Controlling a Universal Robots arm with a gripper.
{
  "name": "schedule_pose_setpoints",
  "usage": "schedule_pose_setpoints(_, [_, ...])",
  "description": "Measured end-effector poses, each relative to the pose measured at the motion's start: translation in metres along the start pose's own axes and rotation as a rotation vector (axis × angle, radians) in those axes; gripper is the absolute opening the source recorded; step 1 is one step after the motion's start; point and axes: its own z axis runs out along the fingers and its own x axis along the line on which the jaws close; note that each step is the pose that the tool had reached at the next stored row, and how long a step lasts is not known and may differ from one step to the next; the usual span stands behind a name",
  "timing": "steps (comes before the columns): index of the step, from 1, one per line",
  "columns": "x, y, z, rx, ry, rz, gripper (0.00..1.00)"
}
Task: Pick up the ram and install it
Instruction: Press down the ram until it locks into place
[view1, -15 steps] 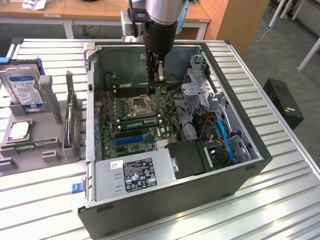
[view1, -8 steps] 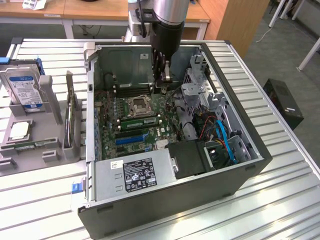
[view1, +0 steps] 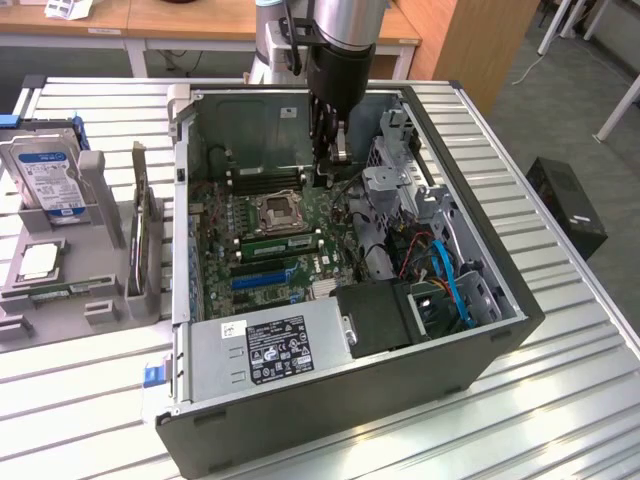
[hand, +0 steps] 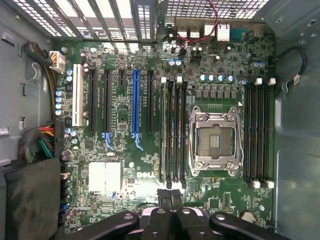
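1. Your gripper (view1: 334, 160) hangs inside the open computer case (view1: 440, 370), its fingers pressed together with nothing visible between them; in the wrist view the two dark fingertips (hand: 170, 196) meet above the edge of the motherboard (hand: 125, 150).

2. You find the ram (view1: 283, 241) not in the tool but down on the board; it is the thin green stick standing in a black memory slot just beside the CPU socket (view1: 277, 210), on the side toward the blue expansion slot (view1: 262, 279); in the wrist view it is the green strip (hand: 163, 130) at the outer edge of that bank of four slots.

3. You should judge it as placed in the slot (whether its end latches have caught, the pictures do not tell).

4. Note the relation that matters: the long axis of the ram runs straight away from the fingertips, in line with the slots; the fingertips lie just past one end of that bank and slightly to the socket side of the stick, apart from it and above it; in the exterior view the stick lies below the tool and toward the exterior view's left.

5. Mind the hard drive (view1: 45, 175) in the grey holder (view1: 100, 200) outside the case; it stands well apart from the tool.
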Motion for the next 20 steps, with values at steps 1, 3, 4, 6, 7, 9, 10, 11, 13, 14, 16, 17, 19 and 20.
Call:
schedule_pose_setpoints(1, [0.0, 0.0, 0.0, 0.0001, 0.0, 0.0, 0.11])
schedule_pose_setpoints(3, [0.0, 0.0, 0.0, 0.0, 0.0, 0.0, 0.11])
schedule_pose_setpoints(4, [0.0, 0.0, 0.0, 0.0, 0.0, 0.0, 0.11])
schedule_pose_setpoints(6, [0.0, 0.0, 0.0, 0.0, 0.0, 0.0, 0.11])
schedule_pose_setpoints(7, [0.0, 0.0, 0.0, 0.0, 0.0, 0.0, 0.11])
schedule_pose_setpoints(9, [0.0, -0.0006, 0.0, 0.0, 0.0001, 0.0, 0.11])
schedule_pose_setpoints(10, [0.0, -0.0013, 0.0, 0.0, -0.0001, 0.0, 0.11])
schedule_pose_setpoints(11, [0.0, -0.0022, 0.0, -0.0001, 0.0, 0.0, 0.11])
schedule_pose_setpoints(13, [0.0, -0.0046, -0.0001, -0.0002, 0.0, 0.0, 0.11])
schedule_pose_setpoints(14, [0.0, -0.0061, -0.0001, -0.0003, 0.0, 0.0, 0.11])
schedule_pose_setpoints(16, [0.0, -0.0095, -0.0002, -0.0008, 0.0, 0.0, 0.11])
schedule_pose_setpoints(17, [0.0, -0.011, -0.0002, -0.0009, 0.0, 0.0, 0.11])
schedule_pose_setpoints(19, [0.0, -0.0117, -0.0002, -0.001, 0.0001, 0.0, 0.11])
schedule_pose_setpoints(20, [0.0, -0.0117, -0.0002, -0.001, 0.0, 0.0, 0.11])
